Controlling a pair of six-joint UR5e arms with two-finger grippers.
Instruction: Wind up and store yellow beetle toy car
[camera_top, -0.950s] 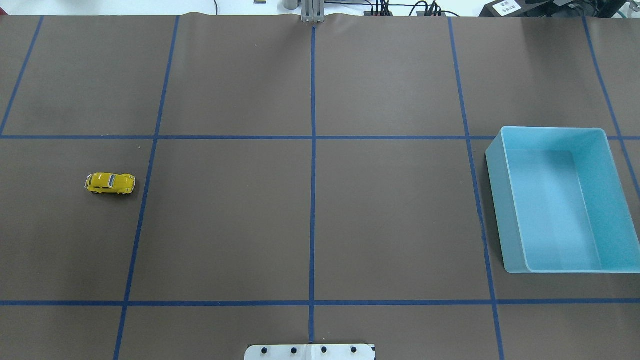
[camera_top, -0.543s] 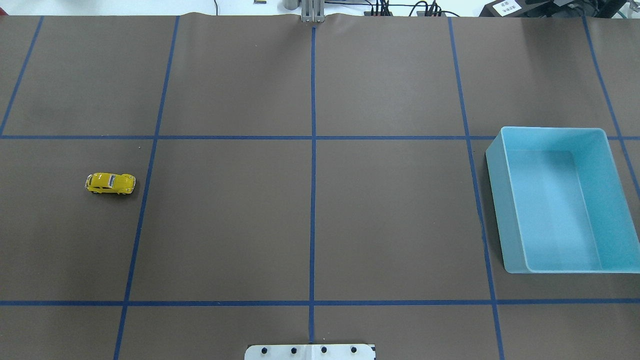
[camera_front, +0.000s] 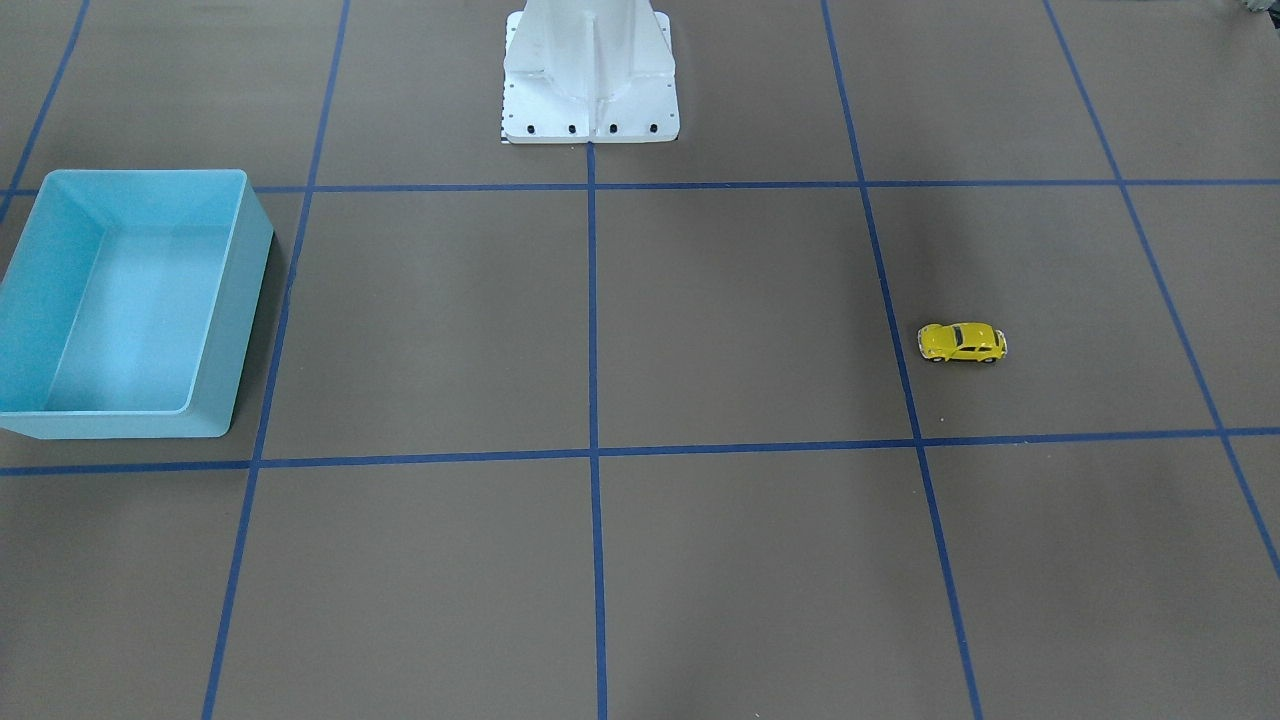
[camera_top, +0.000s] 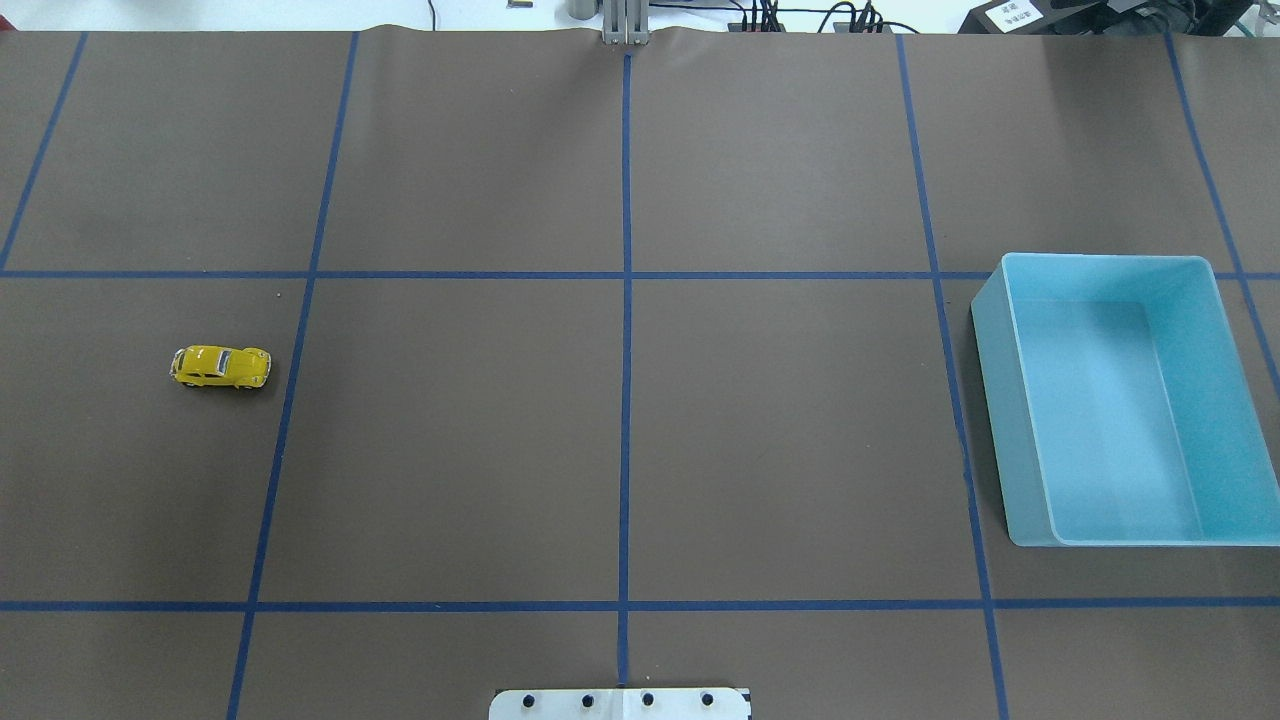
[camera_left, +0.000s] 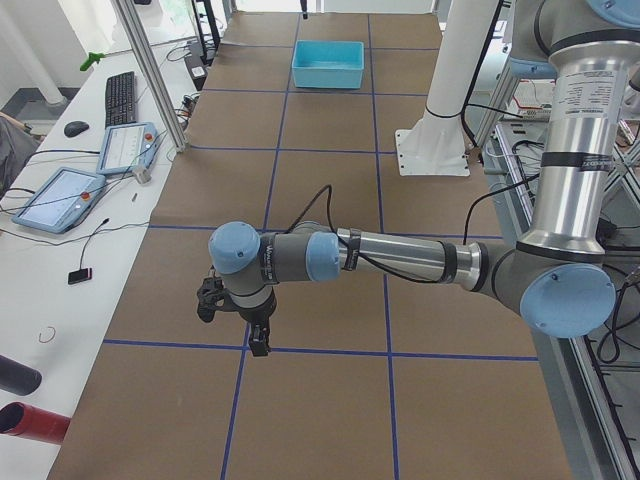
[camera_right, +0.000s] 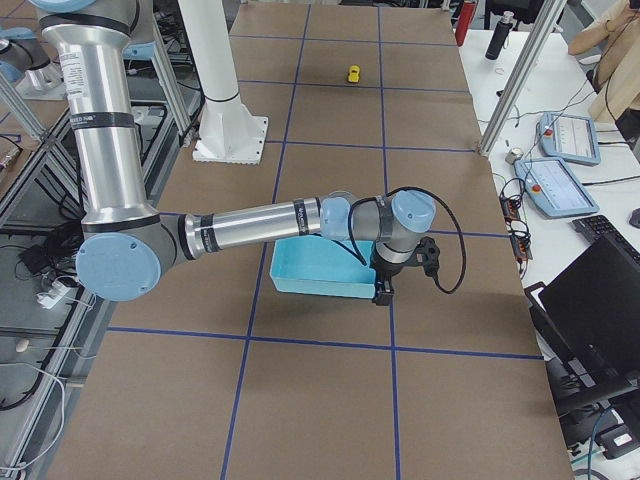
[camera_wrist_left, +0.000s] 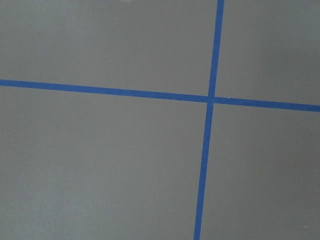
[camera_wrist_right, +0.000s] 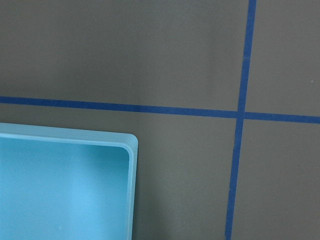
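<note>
The yellow beetle toy car (camera_top: 220, 367) stands on its wheels on the brown mat at the left, alone; it also shows in the front view (camera_front: 962, 342) and far off in the right side view (camera_right: 353, 73). The light blue bin (camera_top: 990, 400) stands empty at the right, also seen in the front view (camera_front: 245, 330). My left gripper (camera_left: 238, 325) hangs above the mat in the left side view only; I cannot tell if it is open. My right gripper (camera_right: 384, 283) hangs over the bin's corner (camera_wrist_right: 75, 137) in the right side view only; its state is unclear too.
The white robot base (camera_front: 590, 70) stands at the table's middle near edge. Blue tape lines (camera_top: 625, 400) split the mat into squares. Tablets (camera_left: 60, 195) and a keyboard (camera_left: 121, 97) lie on a side desk, past a metal post (camera_left: 150, 70).
</note>
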